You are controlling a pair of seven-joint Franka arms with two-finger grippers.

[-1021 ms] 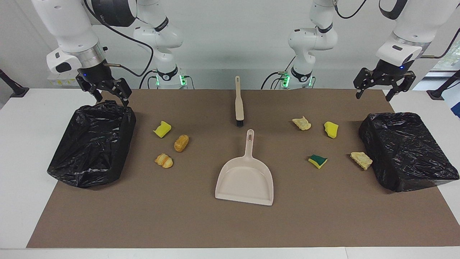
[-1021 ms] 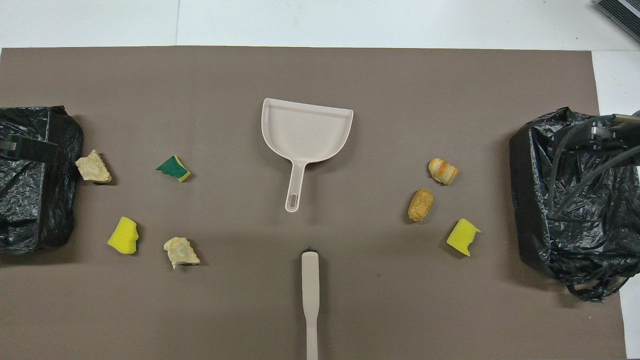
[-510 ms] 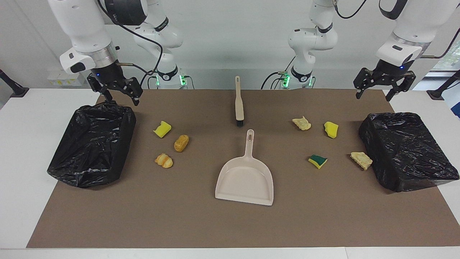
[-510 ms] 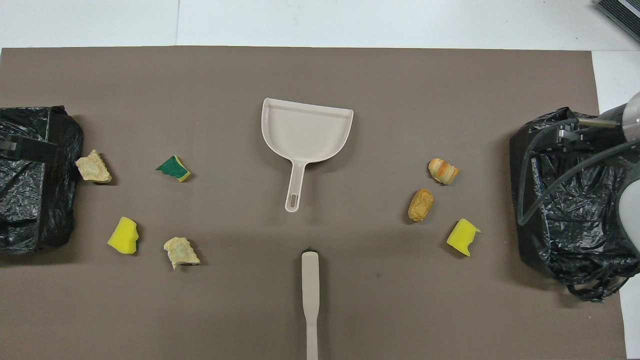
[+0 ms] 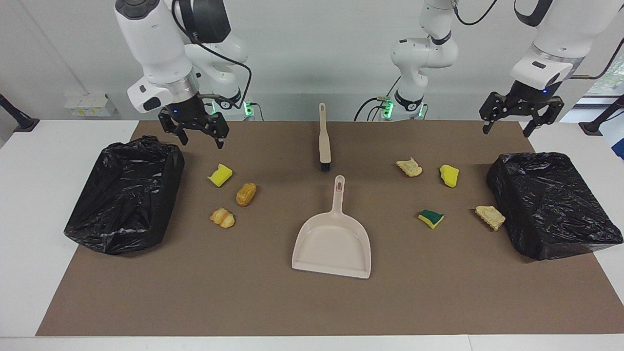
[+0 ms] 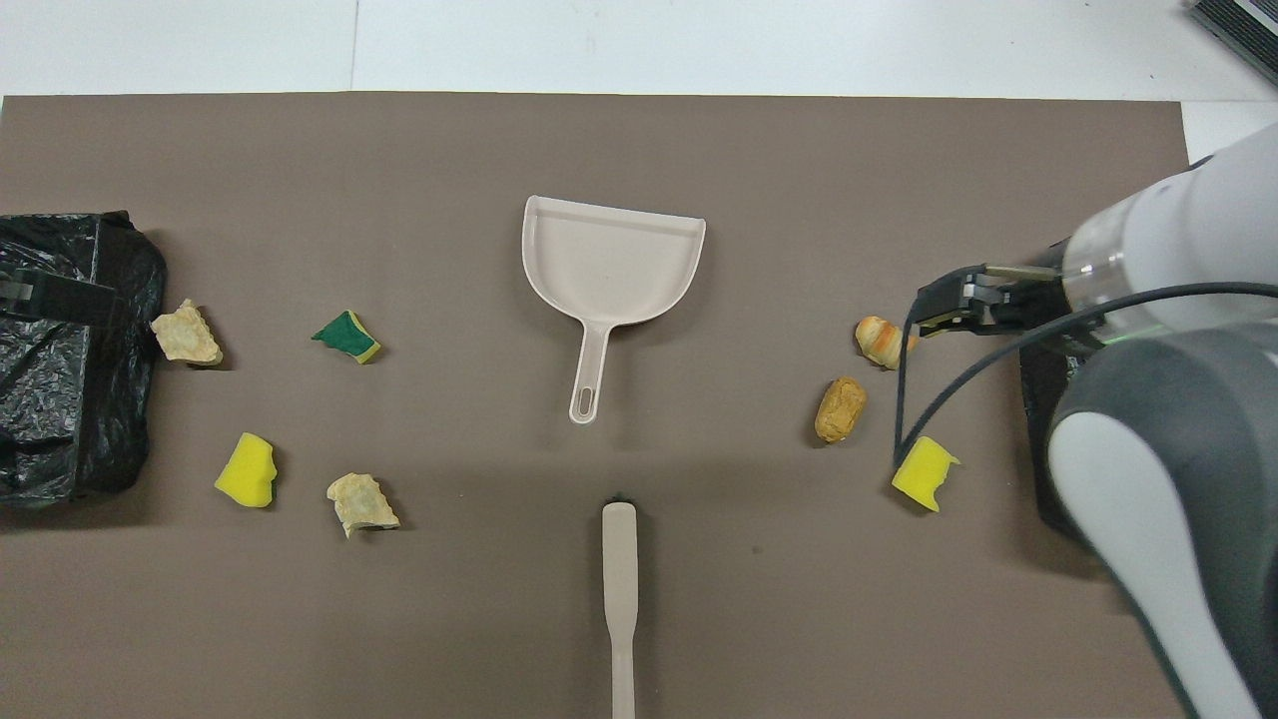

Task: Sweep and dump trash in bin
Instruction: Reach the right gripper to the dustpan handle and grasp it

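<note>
— Moved since a second ago: only the right arm, whose right gripper (image 5: 200, 138) has swung from over the bin at its own end of the table toward the middle and now hangs above the bare mat between that bin and the nearest trash, fingers apart, holding nothing.

— And the big things?

— Brown mat (image 5: 273, 302) covers the table. Two bins lined with black bags sit at its ends: one bin at the right arm's end (image 5: 124, 195), the other bin at the left arm's end (image 5: 551, 204). Left arm waits; its left gripper (image 5: 509, 126) hovers above the mat near the corner of its bin, fingers spread, empty.

— Tools?

— Beige dustpan (image 5: 332, 243) lies flat mid-table, handle toward the robots. Beige brush (image 5: 323, 139) lies just nearer the robots, bristles toward the dustpan handle, not touching it.

— The trash?

— All seven bits on the mat. Toward the right arm's end: a yellow sponge chunk (image 5: 220, 175), a brown bread roll (image 5: 246, 193), a croissant piece (image 5: 222, 217). Toward the left arm's end: a pale pastry piece (image 5: 409, 167), a second yellow sponge (image 5: 449, 175), a green-faced sponge (image 5: 431, 218), and another pastry piece (image 5: 490, 217) just beside the bin.
</note>
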